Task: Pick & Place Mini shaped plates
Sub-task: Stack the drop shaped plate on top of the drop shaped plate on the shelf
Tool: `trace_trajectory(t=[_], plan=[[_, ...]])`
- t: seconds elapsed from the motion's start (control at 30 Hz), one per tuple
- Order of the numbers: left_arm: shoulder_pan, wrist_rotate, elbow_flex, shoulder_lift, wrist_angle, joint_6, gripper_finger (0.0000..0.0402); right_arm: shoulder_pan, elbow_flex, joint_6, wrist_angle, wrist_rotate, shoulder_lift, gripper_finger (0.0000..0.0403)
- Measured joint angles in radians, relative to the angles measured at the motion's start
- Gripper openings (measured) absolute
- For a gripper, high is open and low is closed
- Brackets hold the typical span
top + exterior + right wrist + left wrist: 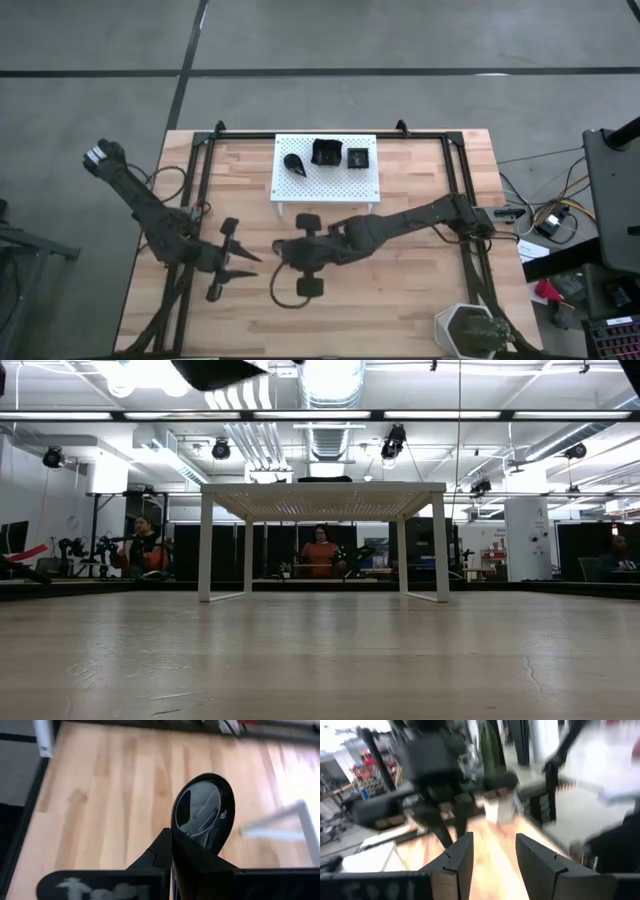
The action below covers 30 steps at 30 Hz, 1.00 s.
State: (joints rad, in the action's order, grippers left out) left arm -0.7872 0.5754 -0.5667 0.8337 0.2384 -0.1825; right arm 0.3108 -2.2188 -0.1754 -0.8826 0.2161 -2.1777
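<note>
My right arm is stretched in from the right side of the high view, elbow bent, and my right gripper (283,250) sits near the middle of the frame, just below the white perforated stand (326,186). Its jaws are pinched together on the rim of a glossy black teardrop plate (204,812), which fills the centre of my right wrist view and mirrors the room in its shiny bowl. My left arm angles down from the upper left of the high view, and my left gripper (232,257) hangs in the lower middle-left with its jaws apart and nothing between them.

Up on the stand, upper middle of the frame: another teardrop plate (295,162), a raised-rim square plate (327,153) and a smaller square plate (358,157), all shiny black. The table (420,290) is pale wood planks. A grey-green pot (470,331) sits at the lower right.
</note>
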Motion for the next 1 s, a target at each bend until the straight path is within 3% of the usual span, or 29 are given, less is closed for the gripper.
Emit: trace_trajectory(t=[0.27, 0.47, 0.7, 1.0], plan=[[0.014, 0.083, -0.016, 0.125, -0.064, -0.007, 0.0142, -0.013, 0.0, -0.102, -0.166, -0.007, -0.002, 0.0008], [0.03, 0.286, -0.096, 0.235, -0.142, 0.045, 0.0142, -0.033, 0.0, -0.162, -0.178, -0.022, -0.004, 0.0008], [0.086, 0.212, -0.222, 0.34, -0.34, 0.102, 0.0142, -0.04, 0.001, -0.141, -0.196, -0.063, -0.012, 0.0008], [0.169, 0.135, -0.323, 0.467, -0.409, 0.114, 0.0142, -0.04, 0.001, -0.123, -0.194, -0.057, -0.011, 0.0008]])
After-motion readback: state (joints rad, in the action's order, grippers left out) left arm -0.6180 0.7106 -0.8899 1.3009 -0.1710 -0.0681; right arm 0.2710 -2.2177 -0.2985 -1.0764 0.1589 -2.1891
